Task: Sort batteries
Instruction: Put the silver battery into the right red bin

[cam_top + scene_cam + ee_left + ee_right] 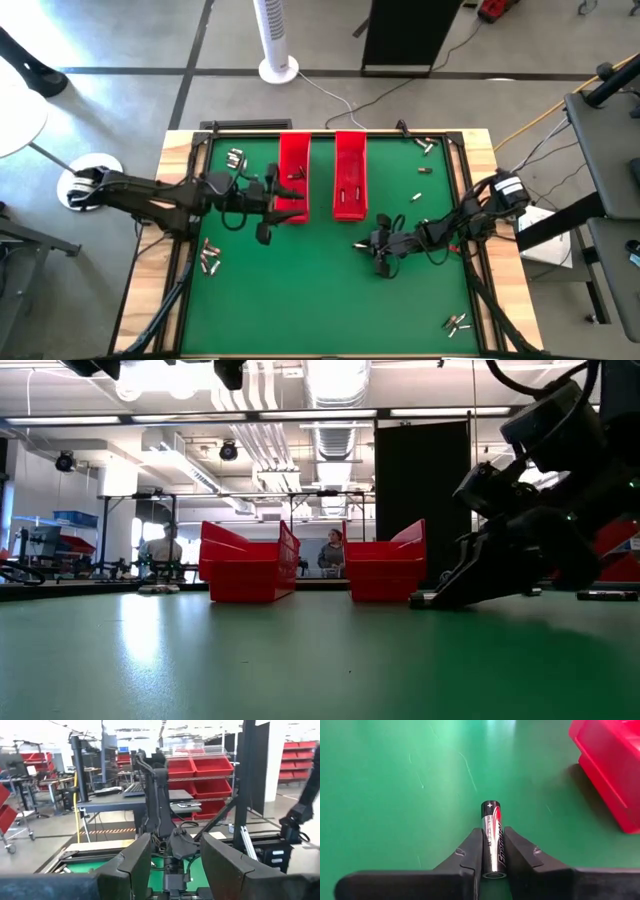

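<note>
A silvery battery (491, 815) with a black and red label lies on the green mat (300, 290), its plus end pointing away from my right gripper (492, 834), which is shut on it in front of the right red tray (349, 172). My left gripper (272, 205) hangs open and level above the mat, beside the near end of the left red tray (293, 175), nothing between its fingers (134, 865). Other batteries lie loose at the far left (235, 157), near left (210, 260), far right (425, 145) and near right (457, 322). My right gripper pinches the battery's long sides (492, 851) between its two fingers, on the half toward its flat end. The fingers come slanting down from the table's right and lie along the battery. The battery's plus end (490, 805) sticks out past the fingertips, low over or on the mat.
Both red trays stand side by side at the middle back, with a few small things inside. Two single batteries (418, 185) lie right of the right tray. A wooden rim (180, 150) and black rails frame the mat. Free green mat lies along the near middle.
</note>
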You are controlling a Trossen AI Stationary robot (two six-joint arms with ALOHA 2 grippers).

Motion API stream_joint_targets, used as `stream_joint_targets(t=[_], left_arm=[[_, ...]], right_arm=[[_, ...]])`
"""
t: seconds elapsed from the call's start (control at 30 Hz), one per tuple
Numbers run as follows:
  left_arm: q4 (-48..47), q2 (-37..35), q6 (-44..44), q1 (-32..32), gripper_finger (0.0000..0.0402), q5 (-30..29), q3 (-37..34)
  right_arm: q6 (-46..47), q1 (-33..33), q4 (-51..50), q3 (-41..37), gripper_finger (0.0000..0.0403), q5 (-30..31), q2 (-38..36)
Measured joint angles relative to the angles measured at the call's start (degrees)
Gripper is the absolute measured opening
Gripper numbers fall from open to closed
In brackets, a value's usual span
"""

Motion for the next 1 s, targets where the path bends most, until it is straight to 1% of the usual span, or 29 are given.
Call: stream_joint_targets(t=[0.2,0.3,0.43,0.57,0.73,0.83,1.0], left_arm=[[-2.08,0.87,2.45,-2.70,0.0149,0.01,-0.09],[-4.49,0.88,2.56,-3.64,0.0149,0.01,-0.11],[-10.09,0.01,2.12,-5.13,0.0149,-0.05,-0.11],[-14.57,-1.54,3.35,-6.45,0.0149,-0.22,-0.15],[-20.65,-4.70,3.91,-6.81,0.0149,-4.24,-0.13],[-24.23,-6.72,2.05,-6.93,0.0149,-7.67,-0.13],[-26.99,-7.76,-0.79,-6.98,0.0149,-13.05,-0.13]], right_arm=[[0.70,-0.02,-14.19,7.51,0.0054,-0.01,-1.25],[1.01,-0.14,-21.44,11.18,0.0054,-1.80,-2.97],[2.89,-0.04,-34.79,16.31,0.0054,-6.29,-5.93],[3.04,-0.02,-47.49,22.86,0.0054,-7.34,-7.85],[-0.23,-0.35,-58.87,32.20,0.0054,-6.99,-8.32],[-3.14,-1.28,-65.16,38.73,0.0054,-7.01,-8.29],[-7.14,-5.88,-79.61,49.24,0.0054,-6.44,-7.56]])
